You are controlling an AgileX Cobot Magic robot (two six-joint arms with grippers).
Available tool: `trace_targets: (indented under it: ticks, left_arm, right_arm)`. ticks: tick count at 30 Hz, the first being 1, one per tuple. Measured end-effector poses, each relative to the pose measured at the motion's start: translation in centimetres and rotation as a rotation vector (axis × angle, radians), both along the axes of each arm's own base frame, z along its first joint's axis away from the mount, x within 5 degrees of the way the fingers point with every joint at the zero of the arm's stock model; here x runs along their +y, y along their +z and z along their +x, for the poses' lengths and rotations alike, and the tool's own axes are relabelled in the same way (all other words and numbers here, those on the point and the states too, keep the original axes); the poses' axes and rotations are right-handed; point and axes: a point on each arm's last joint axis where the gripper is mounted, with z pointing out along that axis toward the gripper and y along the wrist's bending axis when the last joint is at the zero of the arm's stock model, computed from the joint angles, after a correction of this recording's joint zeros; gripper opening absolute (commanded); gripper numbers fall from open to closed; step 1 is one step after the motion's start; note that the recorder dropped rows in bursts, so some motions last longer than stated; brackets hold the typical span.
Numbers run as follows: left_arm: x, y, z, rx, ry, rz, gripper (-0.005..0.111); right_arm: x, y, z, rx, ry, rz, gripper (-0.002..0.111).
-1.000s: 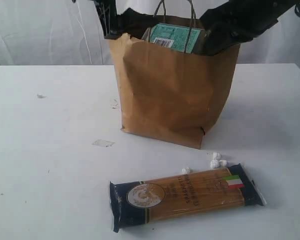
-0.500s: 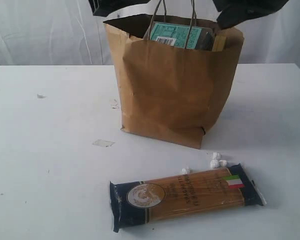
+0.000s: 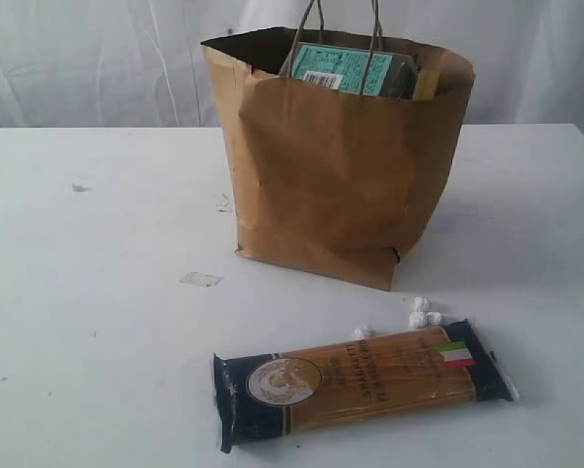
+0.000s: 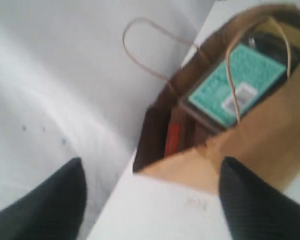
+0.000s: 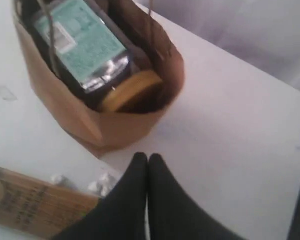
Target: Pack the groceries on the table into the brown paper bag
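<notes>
Step in hand, as I judge it: the gap between items, with one grocery left out. The brown paper bag [image 3: 340, 185] stands upright at the far middle of the bench [image 3: 97, 292], already holding a teal-labelled pack [image 3: 345, 70] and a gold lid [image 5: 132, 90] beside it. The spaghetti pack [image 3: 365, 382] lies flat on the near side, just in front of the bag and apart from it, with white pellets [image 3: 423, 312] close to its far right corner. Both arms are out of the exterior view. The left claw [image 4: 151, 167] is spread and empty. The right claw [image 5: 148, 161] is pressed together, holding nothing. The next move probably calls for a spread claw across the pack's narrow width, then tipping it on end into the crowded bag. The pack is long, with navy ends, golden pasta behind clear film, a round emblem on the left and a small flag on the right.
</notes>
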Motion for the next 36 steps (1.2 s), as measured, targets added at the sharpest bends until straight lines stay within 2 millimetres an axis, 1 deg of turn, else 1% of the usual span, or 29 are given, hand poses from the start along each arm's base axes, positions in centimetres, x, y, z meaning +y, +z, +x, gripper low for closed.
trace_targets:
  ticks: [1,2,4,6,7,8,10,11,12,13,14,15,16,17,18,23,25,28,32,34,36]
  left_arm:
    - [0.4,-0.4,-0.1,0.04,0.034,0.041,0.018]
    - [1.4,-1.2,-0.2,0.111,0.102,0.14,0.0]
    - [3.1,-2.5,-0.1,0.238,0.263,0.259,0.001]
    - [5.1,-4.0,0.4,0.347,0.442,0.294,0.001]
    - [6.1,-5.1,0.7,0.405,0.513,0.293,0.001]
    - [7.3,-6.4,1.0,0.464,0.587,0.277,0.001]
    - [9.8,-9.6,1.6,0.583,0.738,0.228,0.001]
    - [11.0,-11.4,1.7,0.637,0.812,0.191,0.001]
    - [12.7,-13.5,1.5,0.695,0.891,0.128,0.001]
    - [13.5,-14.5,1.2,0.719,0.928,0.082,0.001]
    - [14.9,-15.9,0.1,0.734,0.977,-0.019,0.001]
    - [15.6,-16.5,-0.8,0.725,1.003,-0.077,0.001]
    - [16.7,-17.3,-3.0,0.685,1.044,-0.169,0.001]
    - [17.1,-17.6,-4.3,0.646,1.059,-0.213,0.001]
    - [17.4,-18.0,-6.7,0.564,1.074,-0.273,0.001]
    - [17.0,-18.1,-13.0,0.313,1.04,-0.397,0.001]
    - [16.7,-17.4,-15.8,0.189,1.015,-0.463,0.001]
    - [16.2,-16.2,-18.9,0.06,0.987,-0.609,0.001]
    - [15.6,-15.0,-22.1,-0.052,0.922,-0.84,0.001]
    - [15.4,-14.7,-23.1,-0.095,0.894,-0.888,0.001]
    - [15.3,-14.5,-23.6,-0.121,0.88,-0.897,0.001]
  right_arm:
    - [-0.4,-0.2,-0.3,0.01,-0.031,-0.03,0.0]
    - [-1.1,-0.4,-0.7,0.015,-0.078,-0.067,0.0]
    - [-1.8,-1.4,-1.2,0.04,-0.13,-0.115,0.0]
    - [-2.1,-2.9,-1.3,0.085,-0.152,-0.155,0.0]
    - [-2.3,-3.8,-1.1,0.102,-0.159,-0.175,0.0]
    - [-2.4,-4.7,-0.9,0.111,-0.165,-0.196,0.0]
    - [-2.7,-6.9,-0.3,0.145,-0.196,-0.247,0.0]
    - [-3.1,-8.0,0.0,0.159,-0.226,-0.279,0.0]
    - [-3.4,-9.6,0.1,0.171,-0.267,-0.312,0.0]
    - [-3.7,-10.3,0.2,0.174,-0.286,-0.329,0.0]
    - [-3.9,-11.7,0.3,0.179,-0.306,-0.348,0.0]
    - [-3.9,-12.6,0.3,0.182,-0.305,-0.355,0.0]
    - [-3.8,-14.1,0.3,0.189,-0.293,-0.356,0.0]
    - [-3.7,-15.1,0.3,0.2,-0.281,-0.349,0.0]
    - [-3.4,-16.9,0.4,0.228,-0.263,-0.329,0.0]
    - [-2.6,-20.1,1.7,0.333,-0.242,-0.292,0.0]
    - [-2.1,-21.4,2.1,0.389,-0.205,-0.28,0.0]
    - [-1.0,-23.2,2.5,0.49,-0.114,-0.233,0.0]
    - [0.2,-25.0,2.6,0.592,0.036,-0.182,0.0]
    - [0.5,-25.3,2.8,0.585,0.079,-0.173,0.0]
    - [0.6,-25.3,3.2,0.538,0.09,-0.169,0.0]
